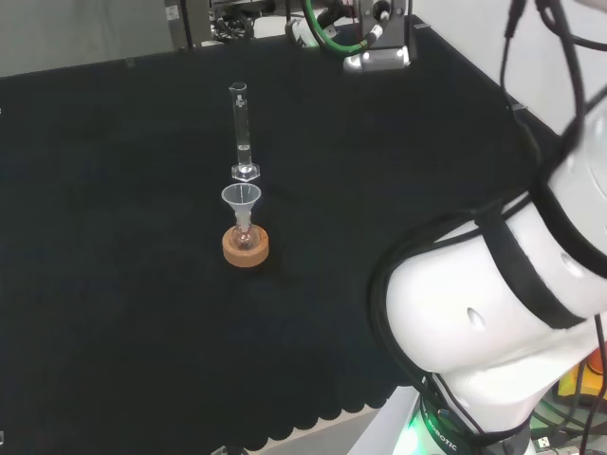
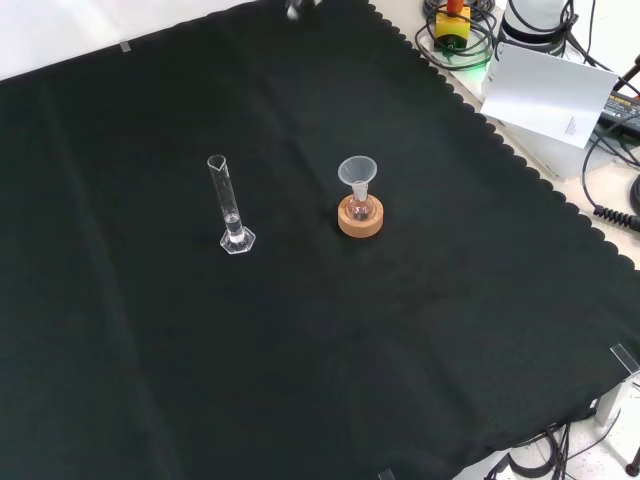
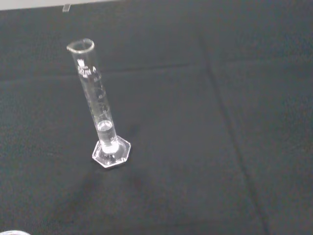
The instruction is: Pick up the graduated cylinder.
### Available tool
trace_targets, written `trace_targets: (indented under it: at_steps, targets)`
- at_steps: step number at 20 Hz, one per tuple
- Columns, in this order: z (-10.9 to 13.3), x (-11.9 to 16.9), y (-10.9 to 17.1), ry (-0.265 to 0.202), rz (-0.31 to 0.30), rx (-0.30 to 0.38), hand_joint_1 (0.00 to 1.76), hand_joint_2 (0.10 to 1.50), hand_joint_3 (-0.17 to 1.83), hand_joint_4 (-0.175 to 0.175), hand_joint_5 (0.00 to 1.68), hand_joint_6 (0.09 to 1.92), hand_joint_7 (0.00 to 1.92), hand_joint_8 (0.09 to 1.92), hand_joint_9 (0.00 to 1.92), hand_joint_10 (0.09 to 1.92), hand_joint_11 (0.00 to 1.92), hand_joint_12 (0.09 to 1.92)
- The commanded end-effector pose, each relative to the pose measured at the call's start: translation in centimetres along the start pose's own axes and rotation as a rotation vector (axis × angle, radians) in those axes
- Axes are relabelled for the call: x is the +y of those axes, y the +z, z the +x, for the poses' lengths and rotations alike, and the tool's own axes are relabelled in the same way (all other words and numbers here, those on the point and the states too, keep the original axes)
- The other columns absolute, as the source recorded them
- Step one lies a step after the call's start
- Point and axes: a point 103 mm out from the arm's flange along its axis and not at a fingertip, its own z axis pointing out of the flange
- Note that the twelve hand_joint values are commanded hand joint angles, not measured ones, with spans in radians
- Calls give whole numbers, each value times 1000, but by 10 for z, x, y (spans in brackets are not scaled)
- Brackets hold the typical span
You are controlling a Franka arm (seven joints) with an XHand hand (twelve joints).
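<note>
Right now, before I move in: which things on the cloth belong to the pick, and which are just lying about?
Belongs to the job:
- graduated cylinder, upright on its hexagonal foot, a little clear liquid at the bottom

Just lying about:
- funnel sitting in a small flask
- cork ring under that flask
- white paper and cables off the cloth

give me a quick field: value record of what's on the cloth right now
surface: black cloth over the bench
graduated cylinder: clear, upright on a hexagonal foot, a little clear liquid at the bottom, nothing touching it
funnel: clear, sitting in the neck of a small flask
flask: on a cork ring
layout: front view, cylinder left of the flask, apart from it
task state: cylinder not yet picked up
</note>
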Motion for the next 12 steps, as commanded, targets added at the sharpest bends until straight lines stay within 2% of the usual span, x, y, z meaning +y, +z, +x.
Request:
trace_targets:
  at_steps: [1,6,12]
  targets:
    - [-13,97,68,-68,-1,88,508,1054,268,-40,219,87,93,650,315,721,125,1407]
    - [-10,120,102,-101,18,102,536,1023,270,-42,220,87,53,644,282,711,118,1401]
    - [-6,128,137,-147,17,130,605,961,268,-43,228,87,99,668,307,719,123,1400]
